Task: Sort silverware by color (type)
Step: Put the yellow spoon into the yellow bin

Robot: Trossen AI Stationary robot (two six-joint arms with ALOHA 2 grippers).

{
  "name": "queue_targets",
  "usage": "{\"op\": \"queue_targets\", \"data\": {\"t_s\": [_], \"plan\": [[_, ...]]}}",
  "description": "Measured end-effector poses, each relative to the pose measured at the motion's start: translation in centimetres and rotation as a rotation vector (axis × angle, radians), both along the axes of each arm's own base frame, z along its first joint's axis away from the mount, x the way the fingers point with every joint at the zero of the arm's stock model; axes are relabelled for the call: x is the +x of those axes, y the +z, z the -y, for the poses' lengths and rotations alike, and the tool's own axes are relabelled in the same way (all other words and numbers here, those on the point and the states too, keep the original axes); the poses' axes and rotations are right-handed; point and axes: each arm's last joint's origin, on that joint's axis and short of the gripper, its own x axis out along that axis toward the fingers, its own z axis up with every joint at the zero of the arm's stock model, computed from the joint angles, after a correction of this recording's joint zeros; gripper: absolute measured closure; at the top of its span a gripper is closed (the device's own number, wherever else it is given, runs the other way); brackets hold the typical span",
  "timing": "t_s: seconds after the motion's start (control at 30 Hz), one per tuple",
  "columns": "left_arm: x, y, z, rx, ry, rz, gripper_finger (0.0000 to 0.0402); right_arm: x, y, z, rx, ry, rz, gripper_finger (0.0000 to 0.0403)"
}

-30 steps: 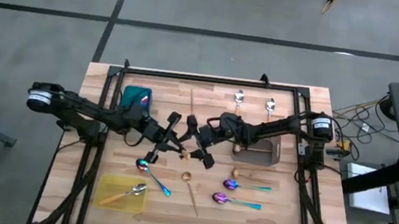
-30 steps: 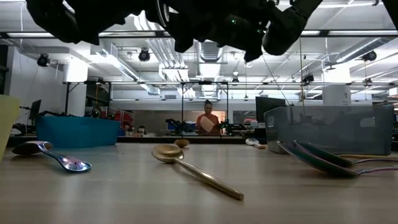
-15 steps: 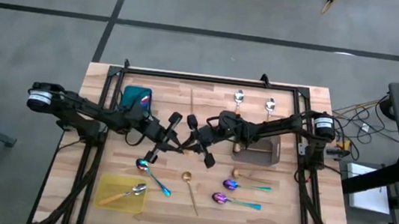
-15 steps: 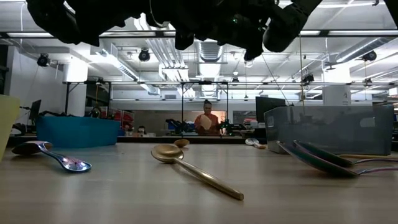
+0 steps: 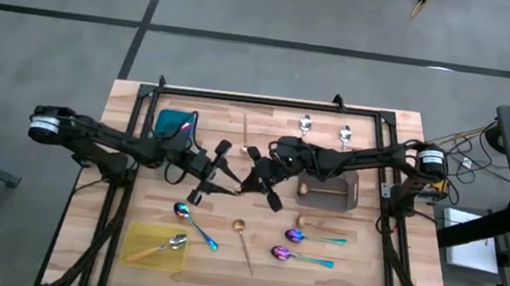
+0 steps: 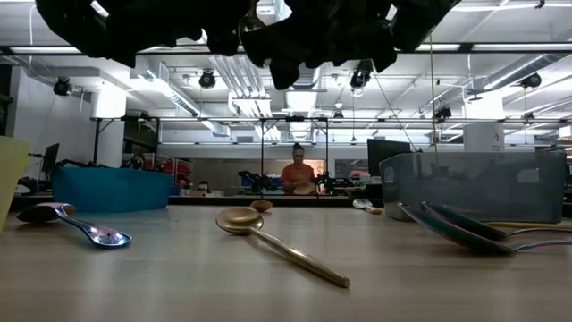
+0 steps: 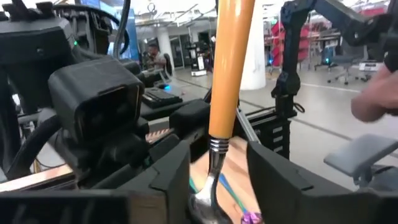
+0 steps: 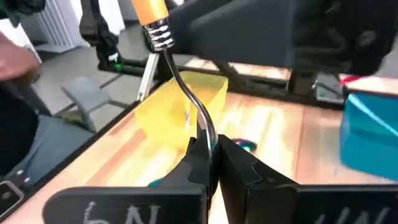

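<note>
Right gripper (image 8: 208,163) pinches the orange-handled spoon (image 8: 180,81) above yellow tray (image 8: 171,112).

Bare wood (image 5: 266,130) behind both arms; grey tray (image 5: 331,192) blocking right.

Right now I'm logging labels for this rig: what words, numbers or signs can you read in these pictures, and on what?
White hand-drawn marks on the right gripper's dark body, right wrist view: they look roughly like "N", too partly seen to read.
Orange-handled spoon, yellow tray, teal tray: no text seen.
Room signs behind the table, low view: too small to read.
</note>
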Motion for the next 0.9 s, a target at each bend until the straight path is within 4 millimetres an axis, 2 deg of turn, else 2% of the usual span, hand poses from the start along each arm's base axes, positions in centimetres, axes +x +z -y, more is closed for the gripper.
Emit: {"op": "queue_targets", "data": {"t_s": [0.13,0.27,0.47,0.63,0.9], "plan": [[-0.5,-0.1,-0.3,0.018,0.012,-0.074,0.0229,-0.9,-0.1,0.0,0.026,-0.007,-0.134,0.0394],[-1.2,0.2,-0.6,0.034,0.046,-0.184,0.0216,-2.4,-0.2,0.4,0.084,-0.047,-0.311,0.0394],[-2.0,1.6,-0.8,0.117,0.235,-0.319,0.0214,-4.2,-0.2,1.3,0.207,-0.164,-0.615,0.0394],[-2.1,3.9,-0.5,0.181,0.264,-0.364,0.0214,-4.8,0.9,1.4,0.228,-0.274,-0.909,0.0394],[-1.1,5.8,0.2,0.232,0.273,-0.397,0.0214,-4.4,2.7,1.6,0.36,-0.398,-1.164,0.0394]]}}
